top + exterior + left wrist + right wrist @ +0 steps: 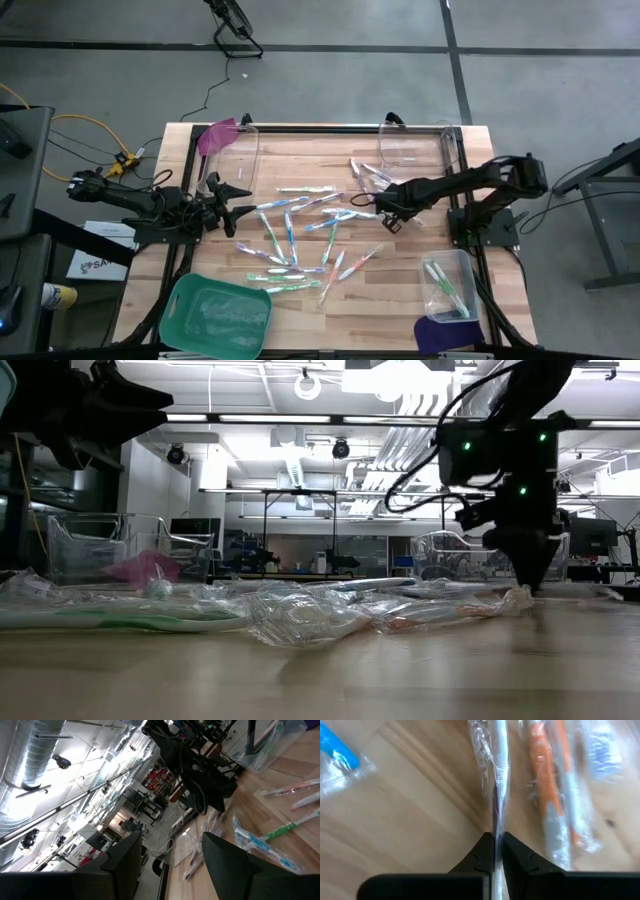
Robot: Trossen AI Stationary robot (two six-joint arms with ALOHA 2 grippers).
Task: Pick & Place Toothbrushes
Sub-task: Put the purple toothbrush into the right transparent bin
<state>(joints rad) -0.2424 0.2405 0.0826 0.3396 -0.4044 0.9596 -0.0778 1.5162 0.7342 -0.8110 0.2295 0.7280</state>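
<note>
Toothbrush (499,765) in clear wrap, pinched between the right pincer (496,851) fingertips

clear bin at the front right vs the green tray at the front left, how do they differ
The clear plastic bin is see-through, while the teal-green plastic tray is opaque. The clear plastic bin already holds a few wrapped toothbrushes; no toothbrush shows in the teal-green plastic tray. The bin looks smaller than the tray. Both sit at the front edge of the wooden table.
</note>
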